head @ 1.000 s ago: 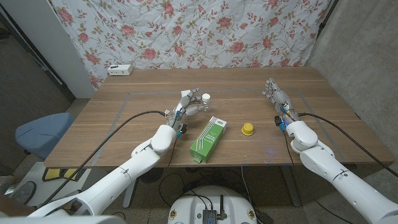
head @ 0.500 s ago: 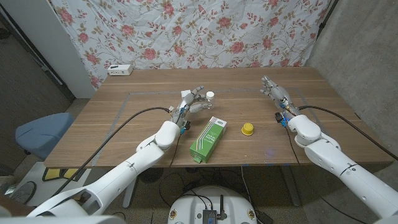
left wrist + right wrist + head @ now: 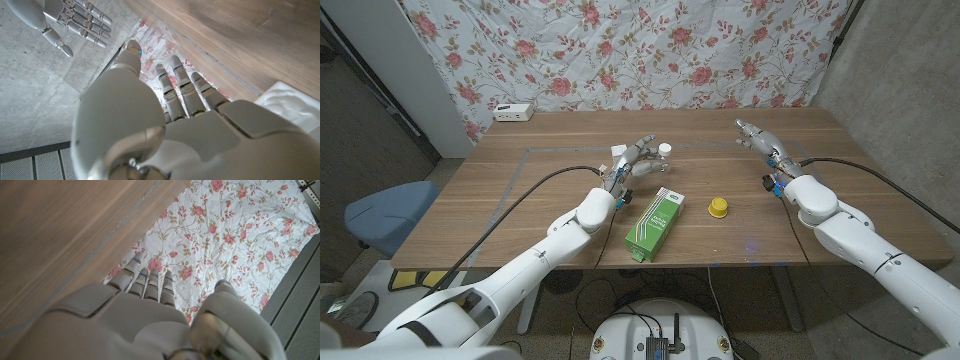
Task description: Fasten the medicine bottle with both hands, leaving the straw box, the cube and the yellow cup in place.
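Observation:
A small clear medicine bottle (image 3: 664, 150) with a white cap shows at the fingertips of my left hand (image 3: 638, 162), which holds it just above the table's middle. A white cube (image 3: 616, 153) sits close behind that hand's wrist; it shows as a white block (image 3: 292, 102) in the left wrist view. My right hand (image 3: 760, 138) hovers to the right of the bottle, a clear gap away, with its fingers straight and apart and nothing in it; it also shows as the spread hand (image 3: 65, 20). The green straw box (image 3: 653, 224) lies nearer me, and the yellow cup (image 3: 718, 207) stands right of it.
A white power strip (image 3: 513, 112) lies at the table's far left edge. A floral curtain (image 3: 650, 50) hangs behind the table. A blue chair (image 3: 382, 215) stands off the table's left side. Black cables run along both arms.
My left hand has carried the bottle a little to the right and away from me. My right hand has risen and moved left toward the bottle. Box and cup have stayed put.

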{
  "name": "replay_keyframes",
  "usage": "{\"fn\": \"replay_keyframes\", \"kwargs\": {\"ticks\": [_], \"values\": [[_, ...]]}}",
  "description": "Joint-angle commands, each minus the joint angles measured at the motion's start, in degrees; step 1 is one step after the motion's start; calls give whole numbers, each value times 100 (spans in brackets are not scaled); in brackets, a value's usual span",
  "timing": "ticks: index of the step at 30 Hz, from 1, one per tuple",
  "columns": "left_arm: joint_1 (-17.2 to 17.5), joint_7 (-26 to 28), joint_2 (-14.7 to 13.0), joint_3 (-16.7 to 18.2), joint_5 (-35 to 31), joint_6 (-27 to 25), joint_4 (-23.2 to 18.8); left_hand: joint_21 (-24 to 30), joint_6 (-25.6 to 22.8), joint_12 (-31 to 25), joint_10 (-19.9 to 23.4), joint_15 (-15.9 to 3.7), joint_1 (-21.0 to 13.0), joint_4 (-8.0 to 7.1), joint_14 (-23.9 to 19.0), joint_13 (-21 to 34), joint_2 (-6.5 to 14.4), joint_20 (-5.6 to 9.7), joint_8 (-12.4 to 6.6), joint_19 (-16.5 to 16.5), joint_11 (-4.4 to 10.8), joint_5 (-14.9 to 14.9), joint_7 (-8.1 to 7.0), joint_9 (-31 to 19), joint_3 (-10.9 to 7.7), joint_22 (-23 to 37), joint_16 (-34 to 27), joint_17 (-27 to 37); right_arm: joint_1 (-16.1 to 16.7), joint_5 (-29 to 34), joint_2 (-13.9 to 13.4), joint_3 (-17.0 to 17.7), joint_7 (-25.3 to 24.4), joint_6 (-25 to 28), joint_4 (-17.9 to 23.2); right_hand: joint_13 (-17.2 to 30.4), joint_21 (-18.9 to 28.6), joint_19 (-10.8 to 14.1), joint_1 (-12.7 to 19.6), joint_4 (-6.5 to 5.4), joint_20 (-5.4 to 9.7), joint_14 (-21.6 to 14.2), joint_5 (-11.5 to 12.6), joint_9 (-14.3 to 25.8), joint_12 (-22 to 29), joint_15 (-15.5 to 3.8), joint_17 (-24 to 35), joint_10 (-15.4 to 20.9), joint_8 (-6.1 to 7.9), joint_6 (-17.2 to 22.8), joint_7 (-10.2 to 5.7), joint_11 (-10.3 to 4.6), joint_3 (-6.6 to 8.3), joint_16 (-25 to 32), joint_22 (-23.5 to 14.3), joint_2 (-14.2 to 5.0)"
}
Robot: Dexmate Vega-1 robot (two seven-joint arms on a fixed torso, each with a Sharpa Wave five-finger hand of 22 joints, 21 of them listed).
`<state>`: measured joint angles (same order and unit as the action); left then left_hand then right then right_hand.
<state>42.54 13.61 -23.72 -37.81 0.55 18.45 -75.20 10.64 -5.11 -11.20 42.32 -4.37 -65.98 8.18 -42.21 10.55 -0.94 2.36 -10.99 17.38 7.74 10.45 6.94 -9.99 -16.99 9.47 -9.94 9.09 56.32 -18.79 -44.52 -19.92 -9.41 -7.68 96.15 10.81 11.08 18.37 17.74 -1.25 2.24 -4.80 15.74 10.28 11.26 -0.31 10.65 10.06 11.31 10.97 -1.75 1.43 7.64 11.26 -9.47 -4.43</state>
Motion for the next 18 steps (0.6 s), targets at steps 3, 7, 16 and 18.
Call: {"fn": "replay_keyframes", "kwargs": {"ticks": [3,7,16,18], "values": [[-345,-214,222,-173,69,96,390,10,27,0,43,-688,7,-7,-60,6,26,957,18,55,-9,53,187,-18,-30,15,4,3,-89,434,-444,-38,60,648,519,19,-8,83,165,141,-17,-60,-33,22,25,-16,10,28,36,46,14,41,37,3,-21,40],[-419,-265,271,-223,63,108,454,10,29,1,43,-677,15,-9,-60,6,23,952,19,56,-24,52,174,-18,-30,15,5,3,-86,484,-677,6,149,1003,840,22,0,115,296,246,-34,-106,-48,25,18,-16,7,16,32,43,21,57,71,16,-21,62],[-518,-344,357,-301,74,133,558,8,25,1,55,-681,12,-6,-70,8,36,942,17,52,-5,58,171,-19,-51,15,4,3,-97,665,-1016,71,205,1519,1323,42,9,231,765,669,-51,-216,-205,65,17,-31,12,-2,30,140,-269,91,146,18,-36,201],[-547,-365,380,-317,78,153,603,8,26,-3,66,-680,13,-7,-72,8,39,942,17,52,8,59,163,-19,-54,15,4,4,-118,696,-1074,70,242,1610,1398,47,9,244,767,697,-99,-203,-260,72,17,-19,31,-11,23,152,-374,81,131,20,-38,194]]}}
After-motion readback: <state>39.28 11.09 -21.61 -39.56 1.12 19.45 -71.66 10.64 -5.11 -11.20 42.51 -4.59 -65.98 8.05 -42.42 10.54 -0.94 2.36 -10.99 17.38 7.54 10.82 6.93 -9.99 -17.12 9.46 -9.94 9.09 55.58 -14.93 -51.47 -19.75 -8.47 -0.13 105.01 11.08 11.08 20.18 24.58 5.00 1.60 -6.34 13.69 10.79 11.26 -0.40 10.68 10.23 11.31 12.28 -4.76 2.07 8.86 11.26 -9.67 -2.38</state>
